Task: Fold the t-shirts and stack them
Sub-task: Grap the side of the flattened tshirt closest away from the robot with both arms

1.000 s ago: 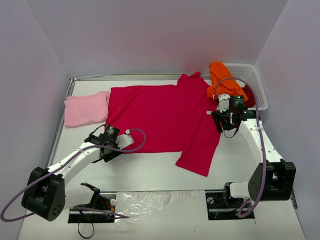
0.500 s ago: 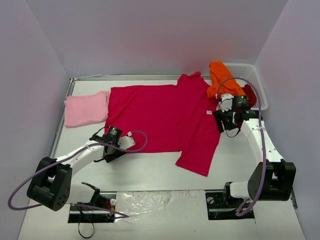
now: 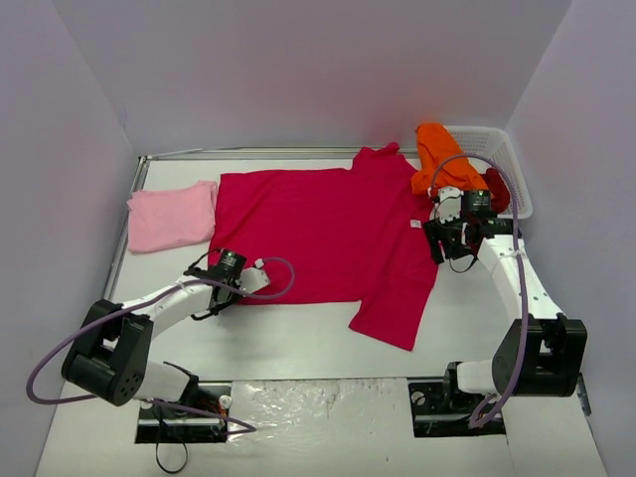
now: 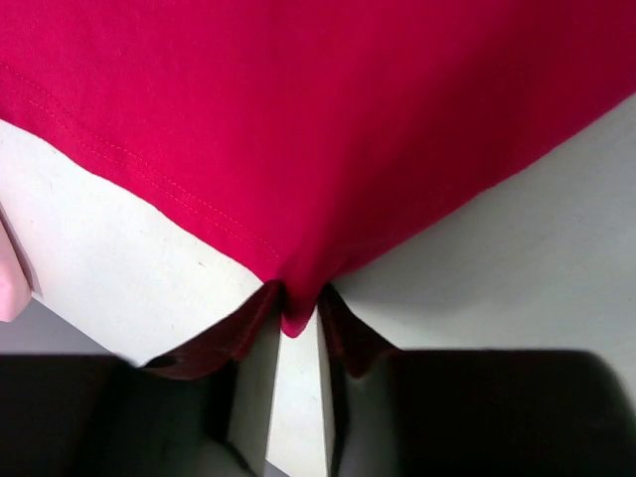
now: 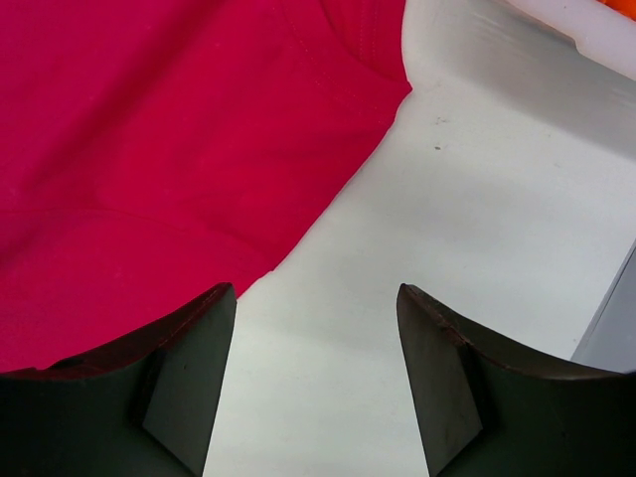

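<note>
Crimson t-shirt [image 4: 328, 129] corner is pinched between the left fingers [image 4: 231, 343], while the right fingers [image 5: 189, 378] hover spread apart.

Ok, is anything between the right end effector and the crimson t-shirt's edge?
Nothing visible. The open right end effector is over bare table, and the crimson t-shirt edge lies right by one finger, with no object in the gap.
</note>
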You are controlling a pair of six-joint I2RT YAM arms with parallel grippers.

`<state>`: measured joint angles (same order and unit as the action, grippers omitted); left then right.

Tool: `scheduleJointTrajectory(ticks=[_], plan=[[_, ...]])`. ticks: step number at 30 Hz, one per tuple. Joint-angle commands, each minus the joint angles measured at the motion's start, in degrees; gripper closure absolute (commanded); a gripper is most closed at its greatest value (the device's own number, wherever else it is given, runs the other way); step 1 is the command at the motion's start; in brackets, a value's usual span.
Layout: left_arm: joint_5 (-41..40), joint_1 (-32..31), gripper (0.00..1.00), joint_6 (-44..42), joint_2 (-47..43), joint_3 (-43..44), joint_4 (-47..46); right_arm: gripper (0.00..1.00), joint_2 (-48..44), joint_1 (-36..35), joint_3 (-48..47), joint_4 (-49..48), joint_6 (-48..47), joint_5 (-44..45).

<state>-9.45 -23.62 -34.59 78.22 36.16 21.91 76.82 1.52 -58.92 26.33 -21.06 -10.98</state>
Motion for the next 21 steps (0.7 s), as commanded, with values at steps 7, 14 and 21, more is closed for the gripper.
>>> scheduleJointTrajectory(ticks=[7,14,21], plan=[[-0.5,0.5,0.88,-0.4,1.2,0.9,1.1,0.38,1.0,0.4,0.2,0.3,-0.1,-0.7],[0.7,0.7,0.98,1.1,1.0,3.6,2.9,0.37,-1.0,0.2,-0.8,2.3,-2.6,-4.8],[4.3,0.9,0.98,3.5,0.1,7.5,7.4,0.49,-4.7,-7.9,-2.7,9.0,-9.8,-3.9]])
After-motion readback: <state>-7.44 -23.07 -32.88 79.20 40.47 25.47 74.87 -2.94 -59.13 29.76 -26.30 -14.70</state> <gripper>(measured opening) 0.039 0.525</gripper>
